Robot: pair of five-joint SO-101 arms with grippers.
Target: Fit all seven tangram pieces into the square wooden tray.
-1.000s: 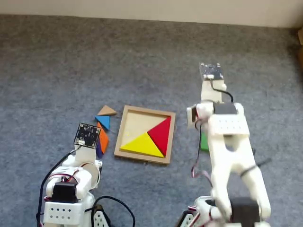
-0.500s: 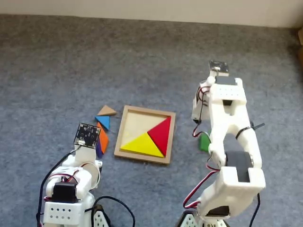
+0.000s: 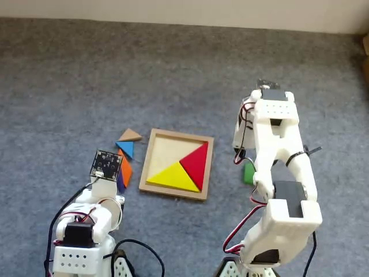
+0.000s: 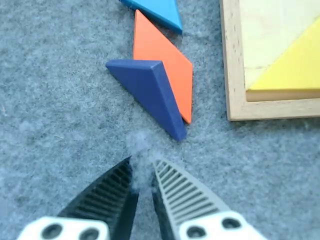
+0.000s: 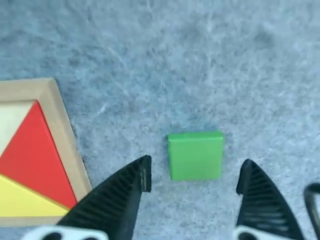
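Green block [image 5: 195,155] lies flat on the grey tabletop near the wooden tray [image 5: 60,125], with the right tool [image 5: 195,174] spread wide and empty astride it; judged light, rigid, smooth-sided, best gripped across two opposite flat edges

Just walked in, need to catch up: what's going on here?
Tangram pieces are going into a square wooden tray. A red triangle and a yellow triangle already lie in it. The right tool hangs open over a green square piece. The left tool, shut, hovers by a dark blue triangle and an orange parallelogram outside it.
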